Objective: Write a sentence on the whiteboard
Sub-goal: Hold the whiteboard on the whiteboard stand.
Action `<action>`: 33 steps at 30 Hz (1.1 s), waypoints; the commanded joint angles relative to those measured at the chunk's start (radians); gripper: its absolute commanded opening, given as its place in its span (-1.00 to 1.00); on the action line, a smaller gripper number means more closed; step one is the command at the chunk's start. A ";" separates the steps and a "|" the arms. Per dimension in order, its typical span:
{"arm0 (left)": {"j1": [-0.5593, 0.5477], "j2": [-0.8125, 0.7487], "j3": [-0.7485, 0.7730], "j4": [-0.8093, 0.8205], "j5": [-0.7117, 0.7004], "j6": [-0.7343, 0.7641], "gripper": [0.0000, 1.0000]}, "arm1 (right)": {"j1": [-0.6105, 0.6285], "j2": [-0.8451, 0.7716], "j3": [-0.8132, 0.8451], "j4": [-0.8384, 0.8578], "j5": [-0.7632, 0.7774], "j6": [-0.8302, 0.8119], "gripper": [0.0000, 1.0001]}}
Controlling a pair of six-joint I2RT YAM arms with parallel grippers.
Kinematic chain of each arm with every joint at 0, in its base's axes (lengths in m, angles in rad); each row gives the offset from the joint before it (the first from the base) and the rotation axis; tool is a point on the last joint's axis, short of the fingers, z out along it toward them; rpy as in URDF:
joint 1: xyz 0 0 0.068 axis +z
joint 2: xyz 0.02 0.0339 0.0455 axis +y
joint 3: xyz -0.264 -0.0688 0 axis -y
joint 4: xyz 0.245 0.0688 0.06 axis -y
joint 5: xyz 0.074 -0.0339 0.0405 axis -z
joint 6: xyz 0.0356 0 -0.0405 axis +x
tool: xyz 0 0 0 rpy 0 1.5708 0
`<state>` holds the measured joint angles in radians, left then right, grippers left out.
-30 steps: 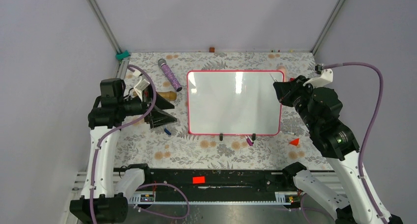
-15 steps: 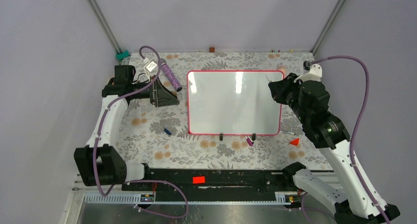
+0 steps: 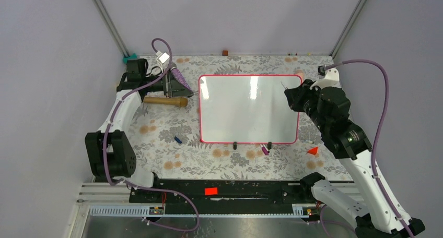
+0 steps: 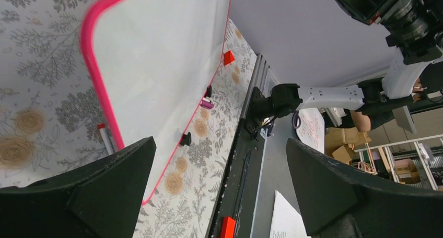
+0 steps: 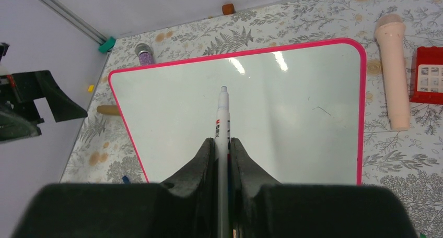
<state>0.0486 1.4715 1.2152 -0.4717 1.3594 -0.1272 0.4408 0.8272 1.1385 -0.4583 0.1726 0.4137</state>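
Bright, even overhead light leaves glare streaks on the glossy whiteboard; shadows are faint and soft.

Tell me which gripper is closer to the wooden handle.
Left. The left gripper sits open right beside the wooden handle; the right gripper, shut on a marker, is over the right edge of the whiteboard.

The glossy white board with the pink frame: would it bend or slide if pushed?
Probably stiff: the glossy white pink-framed whiteboard lies perfectly flat. It may slide, seemingly unfastened on the floral tablecloth. Its shiny face looks slippery.
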 commanded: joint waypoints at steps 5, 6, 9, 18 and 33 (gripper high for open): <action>-0.008 0.194 0.047 0.843 0.102 -0.642 0.93 | 0.009 -0.028 -0.006 0.026 -0.019 -0.060 -1.00; -0.007 0.213 0.027 1.040 0.097 -0.801 0.93 | 0.009 -0.026 0.000 0.019 -0.021 -0.064 -1.00; -0.007 0.348 0.050 1.782 0.087 -1.377 0.97 | 0.009 -0.022 0.013 0.006 -0.029 -0.074 -1.00; -0.042 0.521 0.086 1.947 0.138 -1.539 0.98 | 0.009 -0.006 0.031 -0.025 -0.068 -0.098 -1.00; -0.041 0.696 0.129 1.946 0.156 -1.607 0.90 | 0.009 -0.002 0.034 -0.026 -0.119 -0.090 -1.00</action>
<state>0.0036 2.1643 1.3029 1.4067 1.4982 -1.7126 0.4427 0.8253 1.1305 -0.4900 0.0830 0.3363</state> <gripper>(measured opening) 0.948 0.158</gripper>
